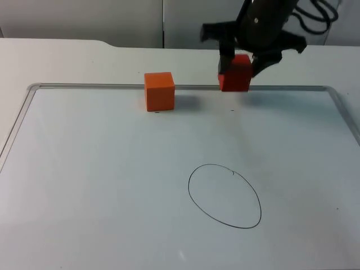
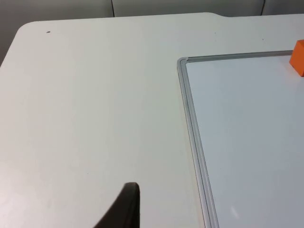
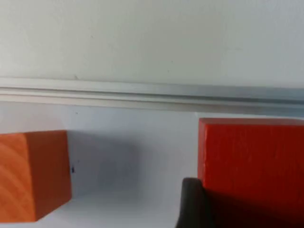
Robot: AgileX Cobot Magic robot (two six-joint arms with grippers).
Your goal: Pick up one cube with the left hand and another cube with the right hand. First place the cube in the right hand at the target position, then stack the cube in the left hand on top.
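right gripper [image 1: 241, 63] clamped on red cube [image 1: 235, 73] above whiteboard's far edge [image 1: 281, 88] | left gripper: can't tell

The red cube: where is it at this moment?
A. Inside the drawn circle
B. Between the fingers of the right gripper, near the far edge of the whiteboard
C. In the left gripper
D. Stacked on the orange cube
B: the right gripper is closed on the red cube beside the whiteboard's far frame, apart from the orange cube and the circle.

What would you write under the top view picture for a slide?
Right pincer grips the red cube; orange cube waits nearby.
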